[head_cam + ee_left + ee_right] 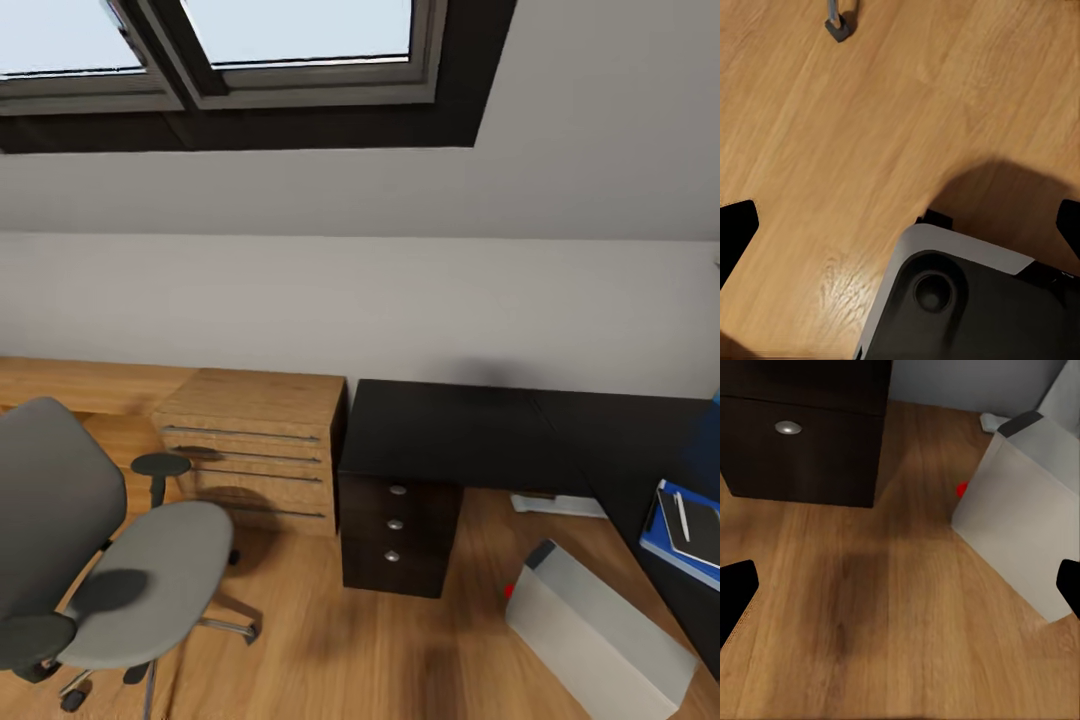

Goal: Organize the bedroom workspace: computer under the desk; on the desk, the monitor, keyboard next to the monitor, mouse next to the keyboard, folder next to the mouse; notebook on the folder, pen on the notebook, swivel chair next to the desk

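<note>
**Workspace inspection: desk corner, chair standing apart**

While the head camera faced the wall under the skylight, the black desk (450, 430) ran from centre to the right edge, its drawer unit (395, 535) showing three silver knobs. At the near right, a blue folder (655, 535) lay on the desk with a dark notebook (700, 528) on top and a white pen (681, 516) on the notebook. The pale grey computer (600, 630) stood on the wood floor (400, 650) at the near right, beside the drawers, with a red mark at its front corner. The grey swivel chair (110, 560) stood at the near left, well apart from the desk, in front of a light wooden cabinet (255, 445).

The left gripper (900, 229) hung over bare floor, fingertips spread wide at both frame edges, nothing between them. The right gripper (900, 589) was likewise spread wide and empty, looking down at the floor between the drawer unit and the computer.
</note>
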